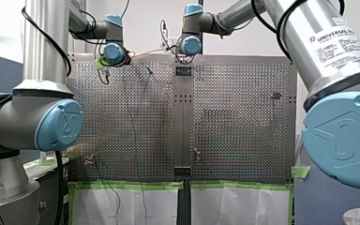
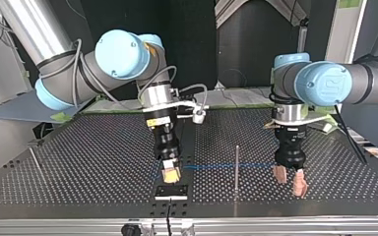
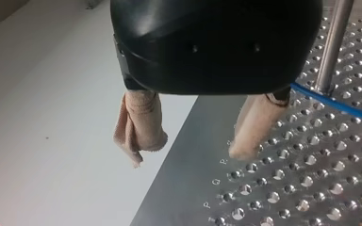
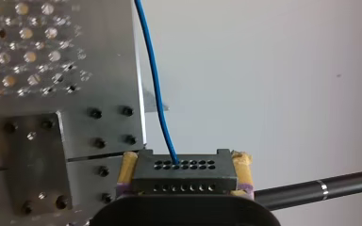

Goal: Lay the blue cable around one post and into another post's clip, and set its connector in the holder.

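Observation:
In the top view my right gripper is shut on the black connector, held just behind the dark bolted plate at the table's near edge. The blue cable runs level from the connector past a thin upright post toward my left gripper, whose beige pads stand open with nothing between them. The right wrist view has the connector clamped between yellow pads, the cable rising from it. In the left wrist view the cable passes the post beside one finger.
A second thin post leans at the top view's left. A black rod crosses beside the connector in the right wrist view, near a bolted metal plate. In the front view both arms reach to the perforated table's far edge.

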`<action>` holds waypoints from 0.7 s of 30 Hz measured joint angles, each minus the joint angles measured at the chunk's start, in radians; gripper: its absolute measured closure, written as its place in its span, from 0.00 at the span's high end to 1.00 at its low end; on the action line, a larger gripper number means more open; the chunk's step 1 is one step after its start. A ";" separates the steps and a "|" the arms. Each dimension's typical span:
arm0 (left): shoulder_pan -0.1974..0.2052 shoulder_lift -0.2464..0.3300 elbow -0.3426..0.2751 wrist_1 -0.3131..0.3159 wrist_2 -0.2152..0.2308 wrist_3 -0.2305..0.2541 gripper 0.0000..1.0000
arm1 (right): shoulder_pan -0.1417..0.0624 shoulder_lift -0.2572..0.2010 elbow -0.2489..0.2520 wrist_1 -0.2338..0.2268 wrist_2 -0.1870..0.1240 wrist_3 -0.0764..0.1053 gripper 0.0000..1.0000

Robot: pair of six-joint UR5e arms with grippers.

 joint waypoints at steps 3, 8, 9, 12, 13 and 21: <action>0.004 -0.002 0.000 0.001 0.005 0.003 1.00 | -0.007 0.014 -0.006 0.000 0.005 -0.001 0.00; 0.005 -0.017 0.001 0.001 0.014 0.024 1.00 | -0.022 0.034 -0.009 -0.003 0.012 -0.003 0.00; 0.006 -0.022 0.001 0.001 0.018 0.028 1.00 | -0.025 0.037 -0.010 -0.004 0.015 -0.002 0.00; 0.004 -0.044 0.001 0.000 0.031 0.041 1.00 | -0.037 0.044 -0.011 -0.006 0.028 0.000 0.00; 0.004 -0.051 0.001 0.000 0.035 0.045 1.00 | -0.041 0.045 -0.011 -0.006 0.031 0.001 0.00; -0.002 -0.100 0.000 0.001 0.046 0.067 1.00 | -0.081 0.050 -0.011 -0.003 0.052 0.023 0.00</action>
